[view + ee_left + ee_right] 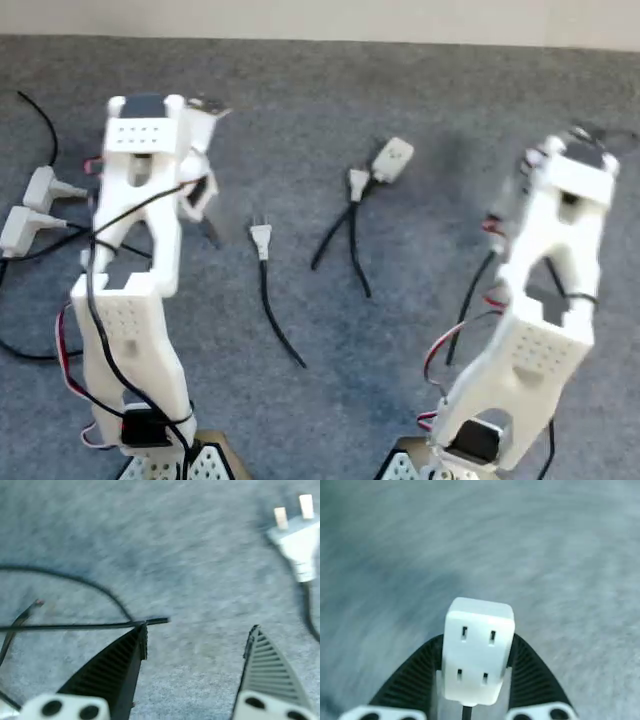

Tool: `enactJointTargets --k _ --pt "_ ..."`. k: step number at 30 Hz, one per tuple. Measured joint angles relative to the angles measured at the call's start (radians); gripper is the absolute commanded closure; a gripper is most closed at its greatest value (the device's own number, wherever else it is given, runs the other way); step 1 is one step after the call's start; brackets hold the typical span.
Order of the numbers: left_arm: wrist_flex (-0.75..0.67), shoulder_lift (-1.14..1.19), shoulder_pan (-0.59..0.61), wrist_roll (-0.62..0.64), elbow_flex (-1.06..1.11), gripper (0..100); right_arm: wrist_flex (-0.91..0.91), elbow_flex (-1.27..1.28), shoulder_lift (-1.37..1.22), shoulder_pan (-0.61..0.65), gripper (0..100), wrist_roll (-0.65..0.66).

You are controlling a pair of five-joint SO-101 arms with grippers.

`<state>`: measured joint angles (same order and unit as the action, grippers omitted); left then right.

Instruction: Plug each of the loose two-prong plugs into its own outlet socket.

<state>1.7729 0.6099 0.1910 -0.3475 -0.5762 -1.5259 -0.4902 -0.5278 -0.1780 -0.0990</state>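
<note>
1. Right claw (477, 641) is clenched on the socket (479, 630), toward the right edge of the bench (330, 80); it should hold the slots steady.
2. Left claw (199, 629) stands released near the plug (299, 540), mid-bench; it should grip the plug body, leaving prongs clear.

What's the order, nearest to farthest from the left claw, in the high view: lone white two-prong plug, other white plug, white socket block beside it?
1. Lone white two-prong plug, close beside the left claw.
2. Other white plug, mid-table.
3. White socket block, just past it, farthest.
</note>
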Motion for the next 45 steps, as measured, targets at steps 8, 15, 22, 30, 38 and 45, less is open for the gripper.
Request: enactJointTargets --k 8,15,22,30,38,45 --pt "0.000 0.000 0.210 -0.112 0.000 68 -0.187 -0.245 0.003 0.497 99.3 0.150" --pt "0.000 0.000 0.463 -0.249 -0.086 68 -0.189 -0.210 0.025 0.916 99.3 0.172" --pt "0.000 0.000 0.606 -0.373 -0.106 68 -0.144 -0.203 0.031 1.178 99.3 0.172" --pt "-0.031 0.000 0.694 -0.440 -0.106 68 -0.095 -0.153 0.031 1.290 99.0 0.153" --pt "-0.048 0.000 0.703 -0.440 -0.106 68 -0.060 -0.068 0.031 1.304 73.0 0.204" --pt "-0.048 0.000 0.703 -0.440 -0.106 68 -0.118 -0.115 0.057 1.257 69.7 0.216"
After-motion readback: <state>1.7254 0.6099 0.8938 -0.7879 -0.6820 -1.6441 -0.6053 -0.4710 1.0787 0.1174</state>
